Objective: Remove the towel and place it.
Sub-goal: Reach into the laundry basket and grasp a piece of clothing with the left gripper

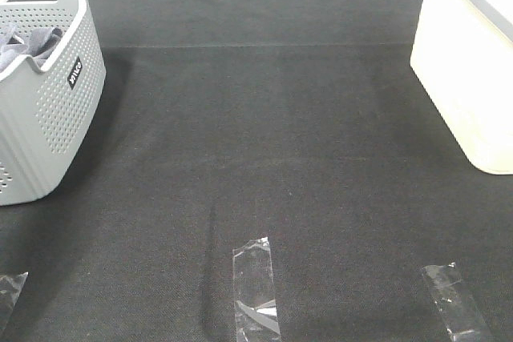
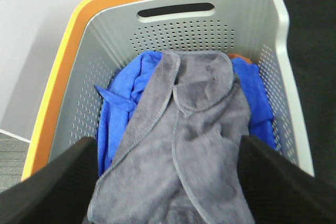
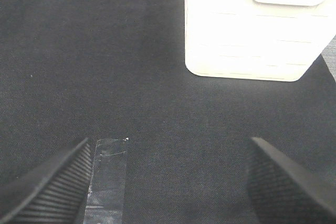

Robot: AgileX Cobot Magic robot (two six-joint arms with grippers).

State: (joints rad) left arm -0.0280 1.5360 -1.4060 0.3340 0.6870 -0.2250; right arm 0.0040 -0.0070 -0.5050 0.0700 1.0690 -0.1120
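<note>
The towel (image 2: 194,129), greyish-lavender with stitched hems, lies crumpled on top of a bright blue cloth (image 2: 118,108) inside the grey perforated basket (image 2: 273,35). In the left wrist view my left gripper (image 2: 167,141) hangs over the basket, open, with its dark fingers (image 2: 58,182) on either side of the towel; whether they touch it I cannot tell. In the high view the basket (image 1: 48,118) stands at the far left and a fold of the towel (image 1: 24,44) shows inside; neither gripper appears there. My right gripper (image 3: 169,142) is open over the black mat, holding nothing.
A white lidded container (image 1: 469,62) stands at the right edge, also seen in the right wrist view as the white container (image 3: 252,30). Strips of clear tape (image 1: 256,286) lie on the black mat (image 1: 272,142) near the front. The basket has an orange rim strip (image 2: 63,77).
</note>
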